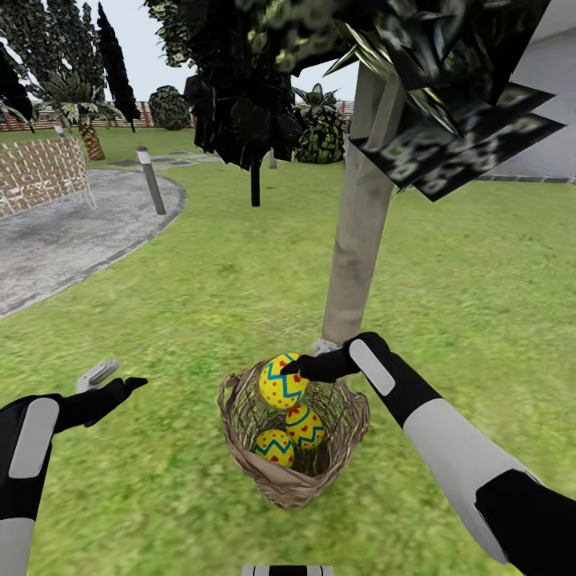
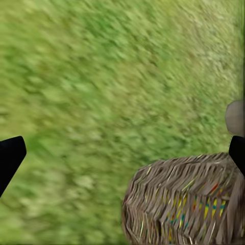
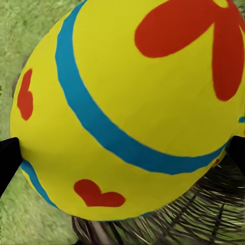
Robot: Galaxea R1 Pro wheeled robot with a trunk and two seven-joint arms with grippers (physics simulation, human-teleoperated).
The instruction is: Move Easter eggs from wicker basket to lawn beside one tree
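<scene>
In the head view the right gripper (image 1: 298,370) sat at the far rim of the wicker basket (image 1: 293,480), in the lower centre of the frame, clamped on one Easter egg (image 1: 282,382). That egg was raised to rim height, above the other two and immediately left of the black fingers. In the right wrist view the held egg (image 3: 132,107) took up most of the frame, with a dark fingertip (image 3: 7,161) at each side edge and basket weave beneath it.

There were three eggs in all: the one in the grip, a second egg (image 1: 306,426) lower in the basket, and a third egg (image 1: 275,447) beside it toward the near wall. There was one basket, standing on the lawn (image 1: 200,304) just in front of the base of one grey tree trunk (image 1: 360,232), which rose through the centre right.

The left gripper (image 1: 112,382) hovered at the lower left, well apart from the basket, fingers spread and holding nothing. In the left wrist view its dark fingertips (image 2: 10,158) showed at the two side edges, with blurred grass between and the basket's side (image 2: 178,204) at the lower right.

A grey paved patio (image 1: 64,232) lay at the left.
</scene>
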